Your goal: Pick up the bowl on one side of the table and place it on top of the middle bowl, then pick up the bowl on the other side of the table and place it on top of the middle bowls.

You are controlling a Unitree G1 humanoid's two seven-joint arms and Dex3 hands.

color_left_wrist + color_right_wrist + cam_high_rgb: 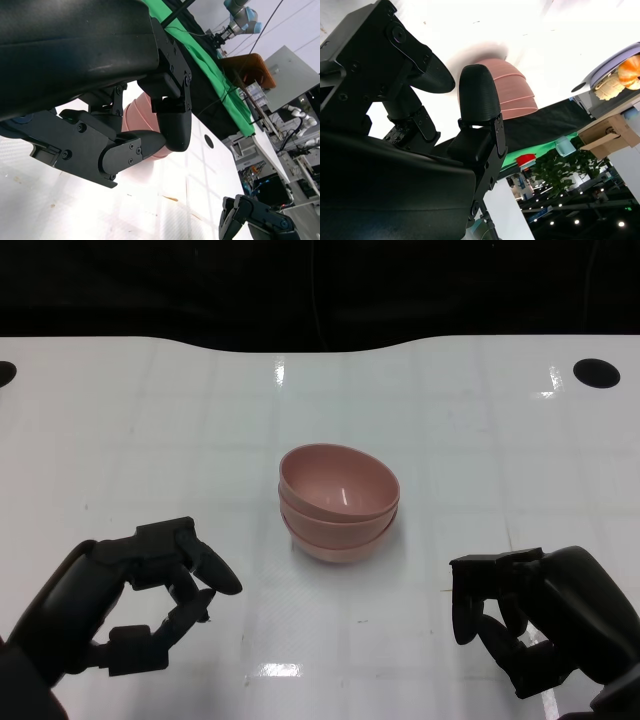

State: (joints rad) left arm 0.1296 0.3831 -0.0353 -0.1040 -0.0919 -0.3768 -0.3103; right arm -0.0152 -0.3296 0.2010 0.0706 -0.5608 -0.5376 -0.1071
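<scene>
Bowls (338, 502), stack ridges in R wrist

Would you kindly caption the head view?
Pink bowls stacked mid-table; left hand and right hand empty beside them.

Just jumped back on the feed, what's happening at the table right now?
Nothing is being handled at the moment. The pink bowls sit nested in one stack at the middle of the white table. The left hand and right hand hover on either side of the stack, both holding nothing, fingers loosely curled.
</scene>
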